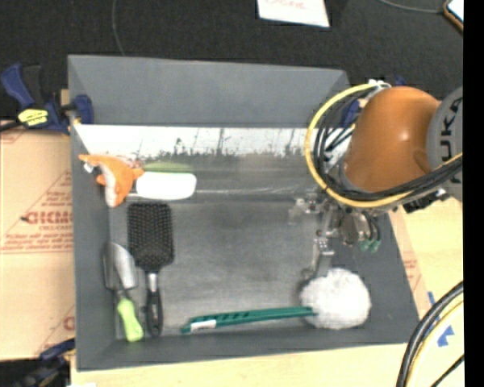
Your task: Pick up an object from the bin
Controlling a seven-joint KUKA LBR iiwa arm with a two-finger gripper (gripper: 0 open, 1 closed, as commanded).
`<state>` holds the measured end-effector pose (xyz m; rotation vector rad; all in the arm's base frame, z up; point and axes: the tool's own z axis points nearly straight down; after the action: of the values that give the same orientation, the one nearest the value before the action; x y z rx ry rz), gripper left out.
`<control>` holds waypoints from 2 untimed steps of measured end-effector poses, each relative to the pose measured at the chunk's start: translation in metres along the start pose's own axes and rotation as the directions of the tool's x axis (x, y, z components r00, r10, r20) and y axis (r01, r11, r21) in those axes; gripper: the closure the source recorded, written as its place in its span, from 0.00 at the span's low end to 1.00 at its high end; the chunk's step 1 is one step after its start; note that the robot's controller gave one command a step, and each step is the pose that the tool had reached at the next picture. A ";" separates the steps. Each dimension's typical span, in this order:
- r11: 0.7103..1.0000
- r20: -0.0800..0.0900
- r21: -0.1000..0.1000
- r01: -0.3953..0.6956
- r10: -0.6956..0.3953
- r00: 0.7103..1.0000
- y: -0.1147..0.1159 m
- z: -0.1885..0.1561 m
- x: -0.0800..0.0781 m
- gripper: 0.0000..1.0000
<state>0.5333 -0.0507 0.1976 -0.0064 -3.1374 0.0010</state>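
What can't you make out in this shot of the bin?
- Hand, camera view: its upper part is hidden under the arm's orange cover and cables. Whether it touches the white duster next to it is unclear.
- Orange toy, far left corner: too blurred to tell its kind.
- Green-handled tool beside the black hairbrush: its grey head is too small to identify.

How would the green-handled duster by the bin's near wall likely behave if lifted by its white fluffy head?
The duster's fluffy head, next to the gripper, looks soft, so it would probably squash and slip. Its long thin green handle would likely hang down and swing. It looks light.
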 end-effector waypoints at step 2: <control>0.999 0.007 0.000 0.038 -0.038 0.999 0.065 0.128 0.049 0.00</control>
<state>0.4836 0.0149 0.0696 0.0529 -3.1440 0.0011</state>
